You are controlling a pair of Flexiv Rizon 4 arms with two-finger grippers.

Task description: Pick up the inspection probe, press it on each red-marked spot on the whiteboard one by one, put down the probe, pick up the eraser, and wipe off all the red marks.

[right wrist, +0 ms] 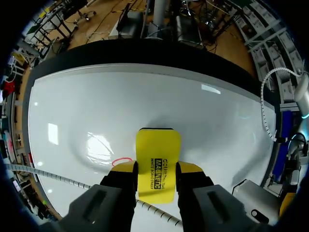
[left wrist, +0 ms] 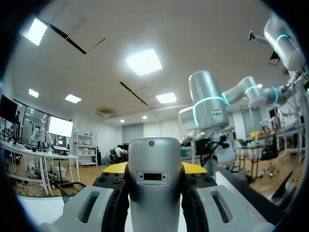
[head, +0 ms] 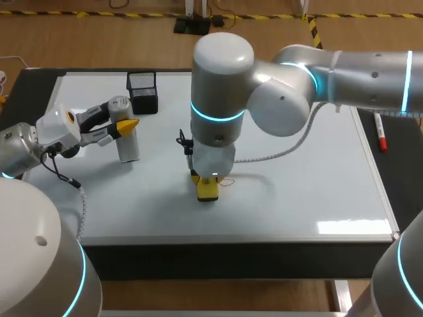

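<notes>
A flat, yellow, rectangular eraser point(right wrist: 158, 159) is pinched by the right fingers point(right wrist: 189, 170) and pressed down near the middle of the glossy whiteboard point(head: 297, 185), just beside a thin red loop mark point(right wrist: 121, 161), the wrist pointed straight down. A smooth silver cylindrical probe point(left wrist: 154, 179) is gripped upright by the left fingers point(left wrist: 115, 169), held level at the whiteboard's left side.

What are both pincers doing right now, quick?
Left pincer: closed on the inspection probe.
Right pincer: closed on the yellow eraser, on the whiteboard beside a red mark.
</notes>
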